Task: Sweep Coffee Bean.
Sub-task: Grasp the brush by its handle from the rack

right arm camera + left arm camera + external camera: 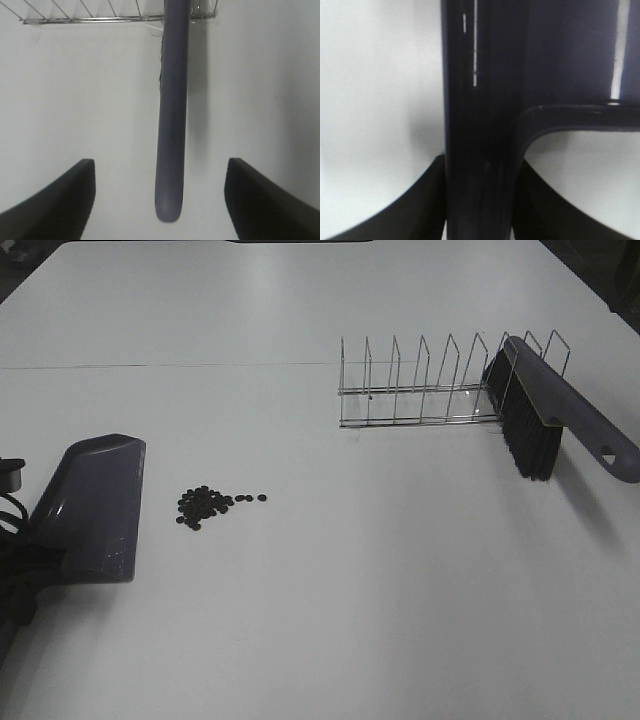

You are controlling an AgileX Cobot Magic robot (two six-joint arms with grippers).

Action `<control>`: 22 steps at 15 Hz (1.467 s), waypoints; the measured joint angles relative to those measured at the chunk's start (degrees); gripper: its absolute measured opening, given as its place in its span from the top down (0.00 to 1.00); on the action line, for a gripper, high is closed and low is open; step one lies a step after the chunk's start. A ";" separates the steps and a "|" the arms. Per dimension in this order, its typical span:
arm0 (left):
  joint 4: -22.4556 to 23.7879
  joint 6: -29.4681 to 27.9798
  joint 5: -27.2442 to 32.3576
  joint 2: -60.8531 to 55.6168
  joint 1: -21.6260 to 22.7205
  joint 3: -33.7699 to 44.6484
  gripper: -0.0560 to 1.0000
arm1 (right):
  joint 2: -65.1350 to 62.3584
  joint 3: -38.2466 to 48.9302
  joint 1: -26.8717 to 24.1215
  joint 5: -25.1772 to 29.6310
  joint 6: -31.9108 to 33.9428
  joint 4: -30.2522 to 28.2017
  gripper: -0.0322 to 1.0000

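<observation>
Beside the silver wire rack (420,391), the spread right gripper (160,161) is still well above the purple-grey black-bristled brush (172,100), grasp pending: lower, then close squarely; the left gripper (480,162) pinches the purple-grey plastic dustpan (95,500).

The coffee beans (208,505), tiny, dark and round, lie in a loose flat cluster on the surface (350,590). They are ahead-right of the left gripper (481,161), just past its dustpan (95,500), with a few strays trailing away.

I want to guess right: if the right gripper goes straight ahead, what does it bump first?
Probably the long purple-grey plastic brush handle: its rounded end lies well beyond the right gripper's open fingers. The fingers still sit high above the table.
</observation>
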 joint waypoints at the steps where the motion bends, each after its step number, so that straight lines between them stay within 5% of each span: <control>1: 0.00 0.00 0.06 0.00 0.00 0.00 0.63 | 3.32 -2.69 0.00 0.00 -0.80 0.00 0.36; 7: 0.00 0.00 0.06 0.00 0.00 0.00 0.63 | 18.45 -14.44 0.00 -1.09 -5.16 -0.11 0.36; 22: 0.06 0.00 0.06 0.00 0.00 0.00 0.63 | 35.35 -15.07 0.00 -18.85 -7.22 -2.69 0.36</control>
